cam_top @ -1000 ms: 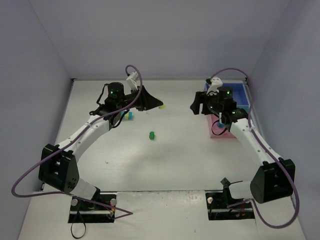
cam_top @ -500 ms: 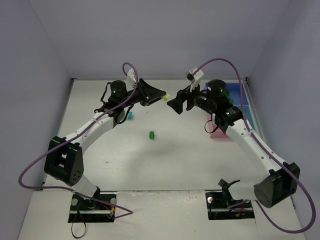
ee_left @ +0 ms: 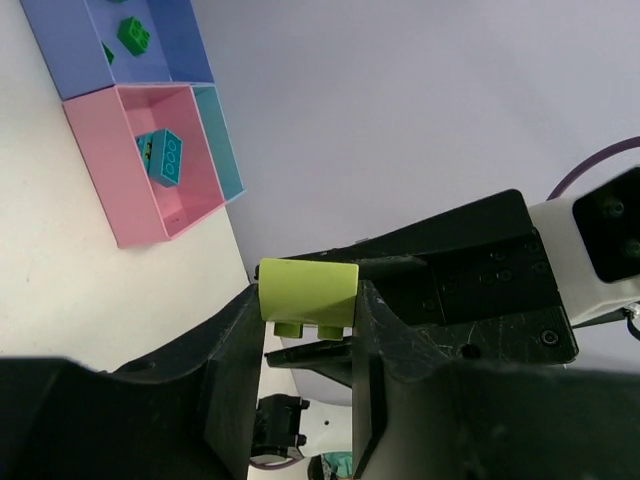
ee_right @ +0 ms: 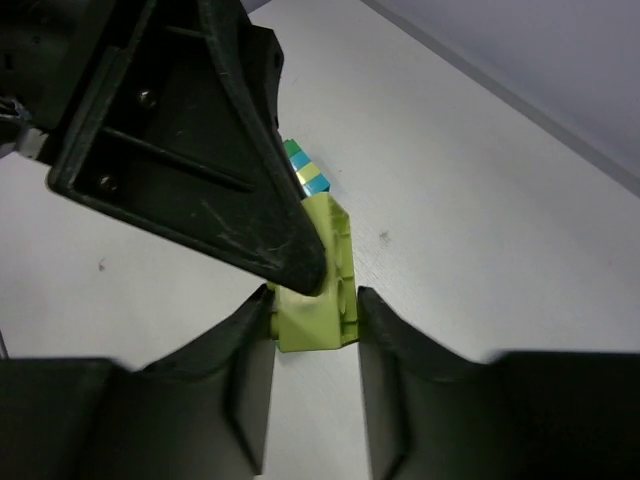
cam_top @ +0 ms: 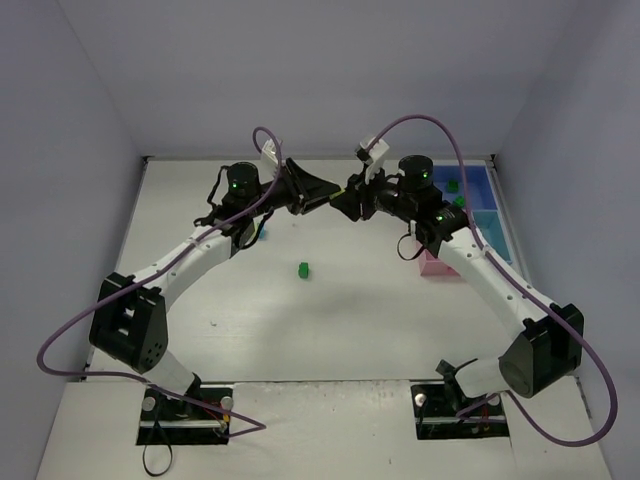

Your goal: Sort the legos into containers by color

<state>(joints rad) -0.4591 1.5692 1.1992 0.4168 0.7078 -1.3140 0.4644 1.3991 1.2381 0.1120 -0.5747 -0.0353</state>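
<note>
**Both grippers on one lime brick, mid-air**

The white table (cam_top: 350,320) fills the top view. The left arm (cam_top: 190,260) and right arm (cam_top: 490,280) both reach in and meet over its far middle. The joined trays sit at the far right: blue tray (cam_top: 482,180) farthest, pink tray (cam_top: 440,268) nearer, and the small light-blue tray (cam_top: 492,222) on the pink one's right side.

The left gripper (ee_left: 307,312) has its jaws pinching a lime brick (ee_left: 308,288), studs pointing down in its wrist view. The right gripper (ee_right: 313,310) comes from the opposite side. Its jaws are closed in on the same brick, with a finger against each side. The brick is off the table, between the two arms and well apart from the trays.

The other legos:
- Green bricks (ee_left: 133,35) lie in the blue tray.
- Two cyan bricks lie in the pink tray.
- A loose green brick (cam_top: 303,270) sits on the table mid-way, nearer than the grippers.
- A short green-cyan-yellow stack (ee_right: 305,172) lies on the table beyond the grip in the right wrist view.
</note>
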